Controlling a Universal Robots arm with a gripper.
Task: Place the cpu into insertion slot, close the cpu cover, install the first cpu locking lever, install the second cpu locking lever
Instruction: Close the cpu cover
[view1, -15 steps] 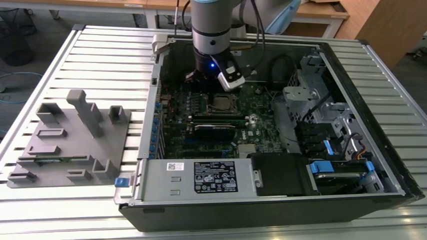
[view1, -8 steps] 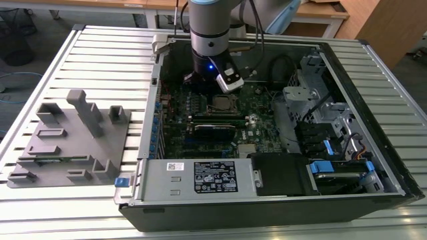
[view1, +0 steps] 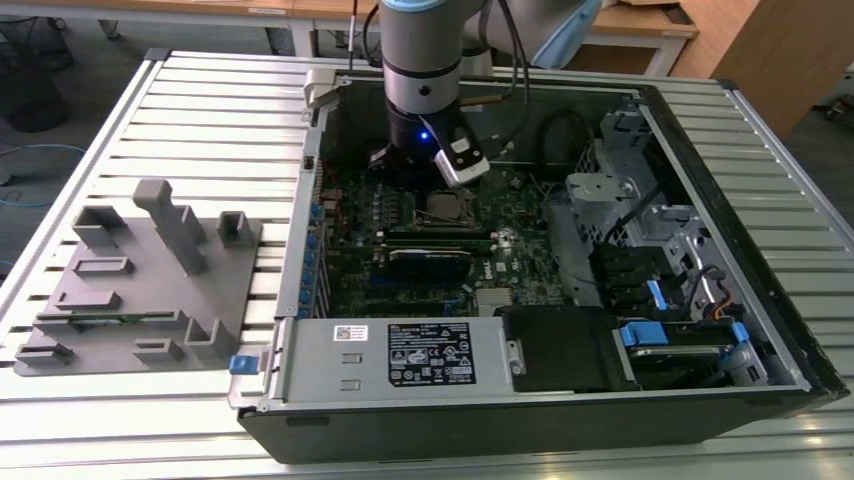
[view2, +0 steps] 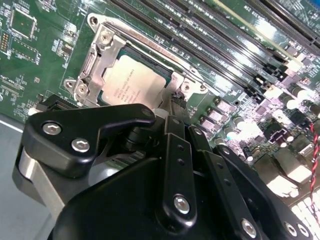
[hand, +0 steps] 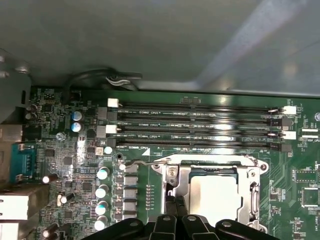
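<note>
A computer case lies open on the slatted bench, and the arm reaches down into it over the green board. The claw hangs just at the far side of the slot. Its fingers look drawn together, and I can make out nothing between them. The cpu sits in the slot, under the cover, which lies down around it.

The risk, as I judge it, is in the thin wire lever on the slot's near side, beside the memory slots. I cannot tell whether it is latched. If it is not, the cover is only resting there, and a push from the claw could lift or skew it. A wire that thin might also slip off closed fingers and spring back. A descent off line would press on the chip or scrape the board.

The cpu is a flat, pale silver-grey square with faint print. It shows through the cover's window and looks level and square to the frame.
</note>
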